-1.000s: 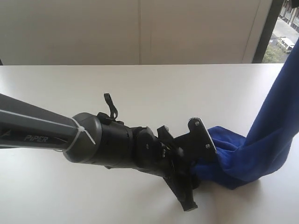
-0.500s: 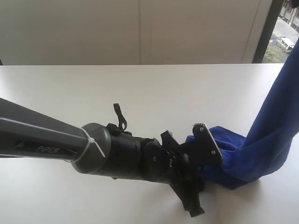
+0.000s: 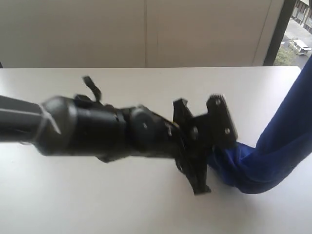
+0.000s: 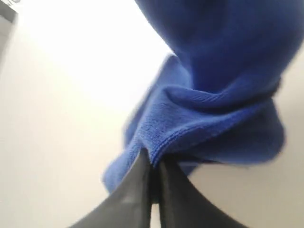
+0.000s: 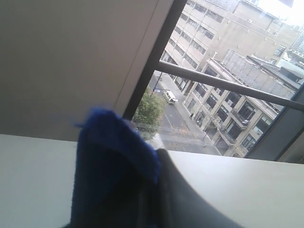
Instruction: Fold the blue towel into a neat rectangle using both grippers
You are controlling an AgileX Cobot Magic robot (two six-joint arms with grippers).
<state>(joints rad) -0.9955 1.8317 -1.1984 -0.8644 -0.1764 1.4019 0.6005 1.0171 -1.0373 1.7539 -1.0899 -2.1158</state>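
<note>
No legible text or markings

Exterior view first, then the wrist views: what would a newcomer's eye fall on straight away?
The blue towel stands out, slung like a thick rope from low over the white table up past the exterior view's right edge. Next comes the bulky black left gripper in the middle foreground, pinched shut on the towel's lower end. In the right wrist view, a window onto city buildings shows behind a tuft of the towel.

White table [image 3: 253,87], pale wall [image 3: 73,29], window [image 5: 218,114] overlooking buildings.
</note>
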